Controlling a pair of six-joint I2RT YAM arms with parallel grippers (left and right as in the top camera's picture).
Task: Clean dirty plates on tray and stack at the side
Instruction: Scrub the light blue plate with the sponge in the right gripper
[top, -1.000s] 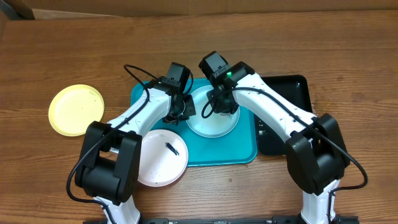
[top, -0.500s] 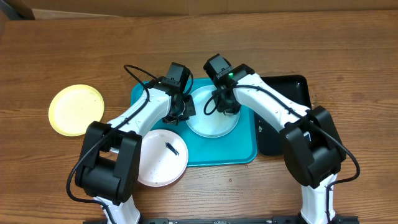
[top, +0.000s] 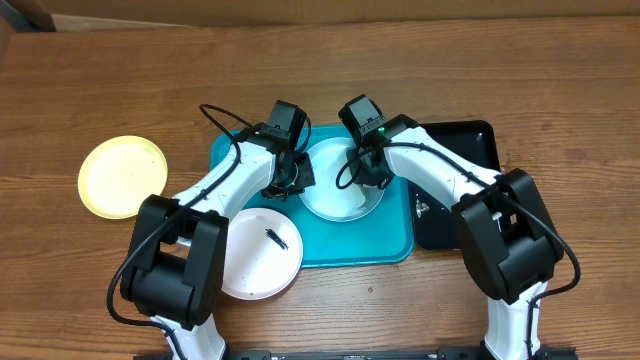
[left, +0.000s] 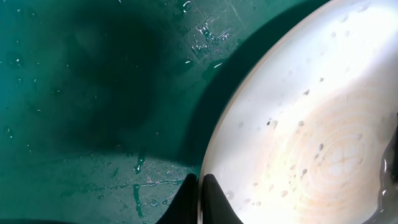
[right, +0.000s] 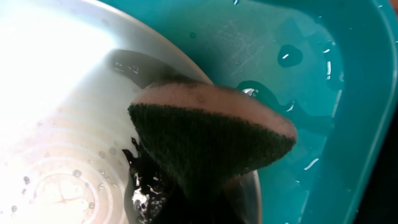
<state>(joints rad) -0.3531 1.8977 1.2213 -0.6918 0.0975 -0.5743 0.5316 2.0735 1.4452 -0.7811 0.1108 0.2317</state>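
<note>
A light cyan plate lies wet on the turquoise tray. My left gripper is shut on its left rim; in the left wrist view the jaws pinch the plate's edge. My right gripper is shut on a sponge, green scrub side up, pressed on the plate's right part. Its fingers are hidden behind the sponge. A white plate with a dark smear lies at the tray's front left corner. A yellow-green plate rests on the table at the left.
A glossy black tray sits right of the turquoise tray, partly under my right arm. Water drops lie on the tray floor and near its rim. The wooden table extends behind both arms.
My right gripper has lowered the sponge, a little to the right and toward the front, onto the cyan plate. The left gripper has kept its hold on the rim.
</note>
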